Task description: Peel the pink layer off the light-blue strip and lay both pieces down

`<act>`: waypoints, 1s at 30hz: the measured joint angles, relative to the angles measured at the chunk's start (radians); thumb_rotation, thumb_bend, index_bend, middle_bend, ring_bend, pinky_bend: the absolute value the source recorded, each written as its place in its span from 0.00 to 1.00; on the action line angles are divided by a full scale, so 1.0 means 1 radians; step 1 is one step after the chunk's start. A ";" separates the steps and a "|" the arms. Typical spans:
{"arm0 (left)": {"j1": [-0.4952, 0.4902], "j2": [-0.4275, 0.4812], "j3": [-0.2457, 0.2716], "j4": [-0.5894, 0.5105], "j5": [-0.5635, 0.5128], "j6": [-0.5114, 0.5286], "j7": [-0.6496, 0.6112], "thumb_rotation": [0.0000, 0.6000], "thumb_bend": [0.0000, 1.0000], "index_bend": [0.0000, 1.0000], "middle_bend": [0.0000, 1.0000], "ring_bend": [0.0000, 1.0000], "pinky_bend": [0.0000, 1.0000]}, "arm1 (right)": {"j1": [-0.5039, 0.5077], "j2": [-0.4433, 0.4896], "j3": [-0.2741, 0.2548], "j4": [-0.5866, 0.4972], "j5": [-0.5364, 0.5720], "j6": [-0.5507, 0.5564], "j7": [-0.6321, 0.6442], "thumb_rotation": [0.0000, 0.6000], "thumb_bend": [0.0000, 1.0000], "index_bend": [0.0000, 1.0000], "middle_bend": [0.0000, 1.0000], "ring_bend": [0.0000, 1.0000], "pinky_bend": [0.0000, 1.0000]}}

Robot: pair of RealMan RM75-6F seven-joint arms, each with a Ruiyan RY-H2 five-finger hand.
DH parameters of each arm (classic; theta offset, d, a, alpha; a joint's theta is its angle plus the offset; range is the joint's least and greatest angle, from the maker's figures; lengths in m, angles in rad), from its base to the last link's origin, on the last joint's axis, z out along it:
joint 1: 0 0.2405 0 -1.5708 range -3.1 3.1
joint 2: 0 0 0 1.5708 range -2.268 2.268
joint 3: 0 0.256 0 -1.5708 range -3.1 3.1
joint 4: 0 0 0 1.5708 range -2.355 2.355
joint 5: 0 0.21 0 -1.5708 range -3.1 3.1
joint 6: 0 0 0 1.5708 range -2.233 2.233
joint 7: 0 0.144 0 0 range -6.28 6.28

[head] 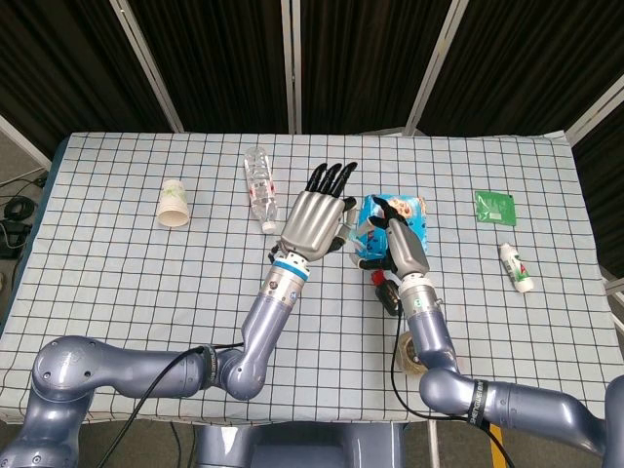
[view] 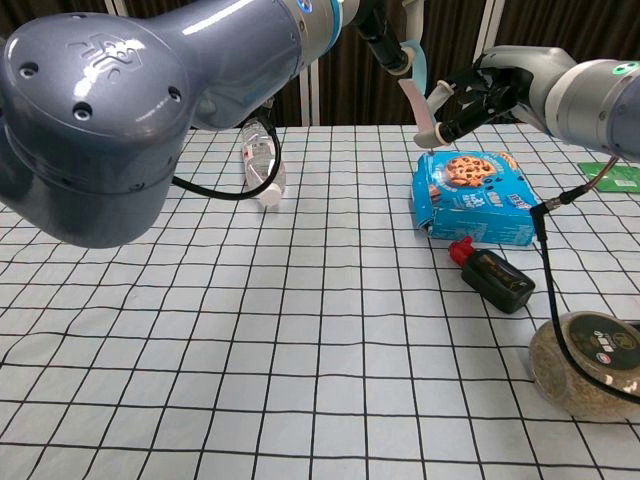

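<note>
One light-blue strip [view: 421,62] hangs pinched in the left robot hand [head: 314,216]; the right robot hand [head: 400,244], at 3 o'clock, probably pinches its pink layer [view: 418,112].

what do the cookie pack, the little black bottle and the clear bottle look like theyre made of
Cookie pack: looks like glossy printed plastic film, with creased, shiny blue sides. Black bottle: likely smooth hard plastic with a red cap; faint highlights on its side. Clear bottle: transparent thin plastic, ribbed, with a white cap.
</note>
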 measured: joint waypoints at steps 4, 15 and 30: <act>0.000 -0.002 0.000 0.002 -0.003 -0.001 0.001 1.00 0.72 0.86 0.00 0.00 0.00 | -0.002 -0.001 0.003 0.002 0.000 -0.001 0.002 1.00 0.19 0.58 0.05 0.00 0.00; -0.001 -0.006 -0.002 0.008 0.000 -0.003 0.001 1.00 0.72 0.86 0.00 0.00 0.00 | -0.006 0.005 0.002 0.003 0.005 -0.015 -0.002 1.00 0.21 0.59 0.05 0.00 0.00; -0.005 -0.012 -0.003 0.005 0.002 -0.001 0.006 1.00 0.72 0.86 0.00 0.00 0.00 | -0.006 0.007 0.002 -0.003 0.001 -0.019 -0.005 1.00 0.36 0.64 0.05 0.00 0.00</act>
